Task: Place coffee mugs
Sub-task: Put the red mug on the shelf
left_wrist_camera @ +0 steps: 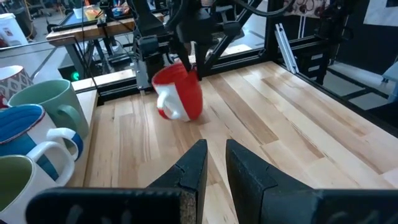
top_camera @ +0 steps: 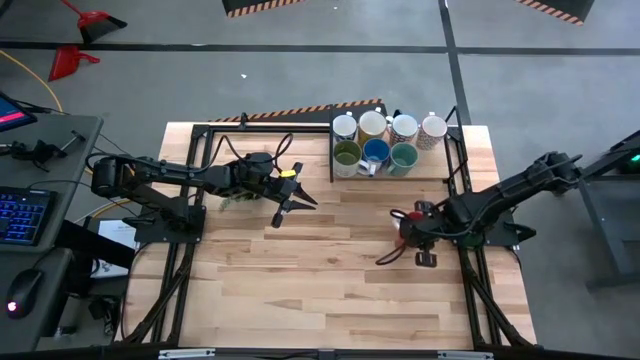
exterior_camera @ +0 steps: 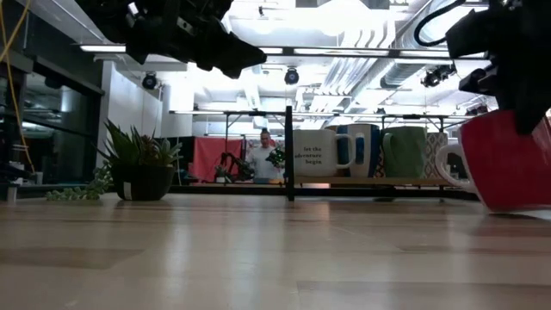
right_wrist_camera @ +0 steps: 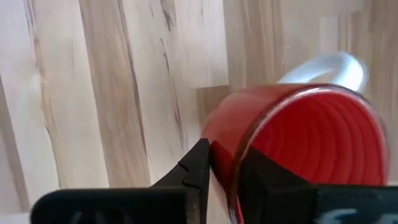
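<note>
A red mug with a white handle sits tilted near the table's right side, with my right gripper shut on its rim. The high view shows that gripper over the mug. Several other mugs stand upright on their bases in two rows on a raised shelf at the table's far edge; among them are white, cream, olive, blue and teal ones. My left gripper hovers left of centre, pointing toward the red mug. Its fingers are a narrow gap apart, with nothing between them. My right gripper holds the red mug by its rim wall, on the side roughly opposite the handle. One finger is inside the mug and one outside. The fingers come from above, pointing steeply down. The mug is tilted; whether its lower edge touches the table, I cannot tell.
A small leafy plant in a dark pot stands near the left arm. Black frame rails run along the table's left, far and right sides. Bare wood stretches across the middle and near part. A person shows far behind the table.
</note>
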You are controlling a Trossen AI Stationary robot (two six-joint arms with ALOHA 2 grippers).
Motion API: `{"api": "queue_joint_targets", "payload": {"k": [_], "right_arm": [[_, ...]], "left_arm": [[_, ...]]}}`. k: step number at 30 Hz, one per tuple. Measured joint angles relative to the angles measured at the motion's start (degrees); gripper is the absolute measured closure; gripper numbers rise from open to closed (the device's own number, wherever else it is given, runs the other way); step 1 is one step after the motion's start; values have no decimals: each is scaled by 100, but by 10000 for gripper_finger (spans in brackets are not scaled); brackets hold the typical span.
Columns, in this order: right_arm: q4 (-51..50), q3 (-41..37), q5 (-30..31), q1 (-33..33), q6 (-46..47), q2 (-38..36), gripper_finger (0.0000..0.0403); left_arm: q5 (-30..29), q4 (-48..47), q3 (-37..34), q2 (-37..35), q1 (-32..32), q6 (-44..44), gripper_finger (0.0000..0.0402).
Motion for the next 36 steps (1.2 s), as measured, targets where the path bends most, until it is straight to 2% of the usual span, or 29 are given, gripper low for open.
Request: {"api": "queue_joint_targets", "payload": {"k": [11, 16, 22, 31, 36], "right_arm": [[-12, -29, 51, 2, 685, -4, 323], [-79, -29, -221, 51, 946, -4, 310], [-76, -19, -243, 278, 1248, -7, 304], [-458, 499, 348, 477, 1275, -11, 304], [-863, 920, 525, 503, 1971, -11, 304]], "left_arm": [[0, 14, 0, 0, 2, -3, 351], [0, 15, 0, 0, 1, -1, 351], [0, 15, 0, 0, 0, 0, 351], [0, 15, 0, 0, -27, -2, 351], [0, 15, 0, 0, -79, 0, 351]]}}
